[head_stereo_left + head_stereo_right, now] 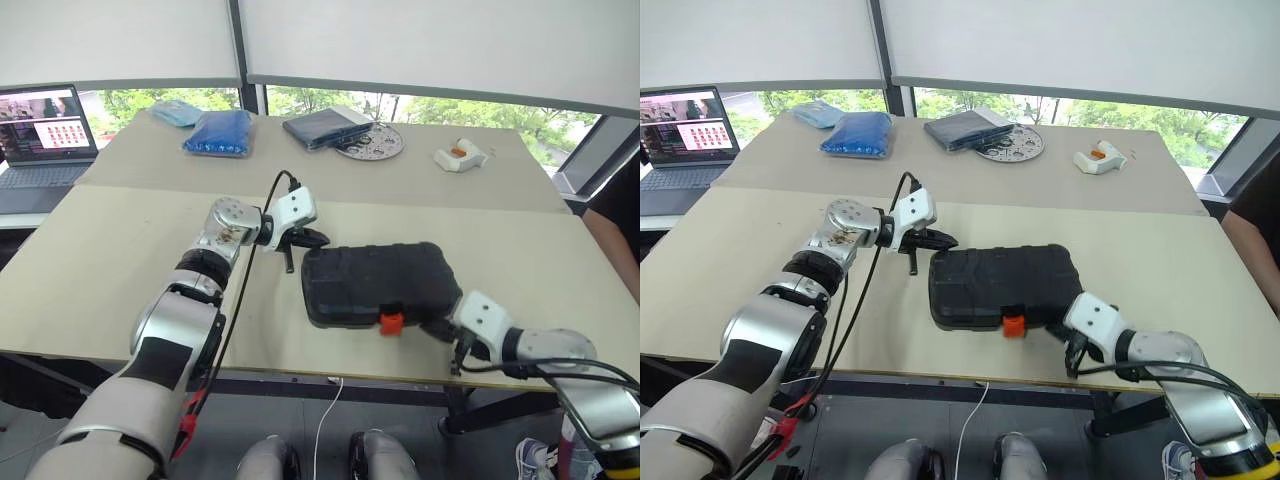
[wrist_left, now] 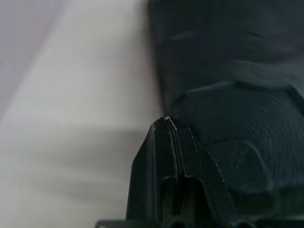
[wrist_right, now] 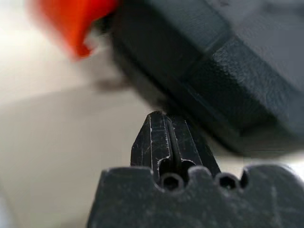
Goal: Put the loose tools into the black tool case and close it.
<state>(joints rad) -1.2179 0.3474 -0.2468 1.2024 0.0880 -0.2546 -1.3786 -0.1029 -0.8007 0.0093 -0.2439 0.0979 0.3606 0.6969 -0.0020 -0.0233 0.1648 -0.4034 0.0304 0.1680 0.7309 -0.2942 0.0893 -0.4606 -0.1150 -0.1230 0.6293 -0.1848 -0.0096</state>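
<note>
From the head camera I see the rounded-rectangular black plastic tool case (image 1: 378,284) lying flat and shut on the near beige bench (image 1: 120,250), its small orange latch (image 1: 391,322) on the edge facing me. I see no loose tools on this bench, so I judge they are already inside. My left end effector (image 1: 312,239) sits at the case's far-left corner, fingers together, and my right end effector (image 1: 440,329) sits at the near-right edge just beside the latch, fingers also together. I read this as turning the case: both arms pushing at opposite corners. On the far bench, well apart, lie a blue fabric bundle (image 1: 220,132), a dark flat pouch (image 1: 328,127), a round grey perforated disc (image 1: 371,142) and a small white-and-orange device (image 1: 461,155); an open laptop (image 1: 45,135) stands at far left.

In the left wrist view the two black fingers (image 2: 164,166) are pressed together, holding nothing, the tip right at the case's textured side; I cannot tell whether it touches.

In the right wrist view the closed fingers (image 3: 166,142) point at the case's lower rim, with the latch just off to one side, not contacted as far as I can tell.
</note>
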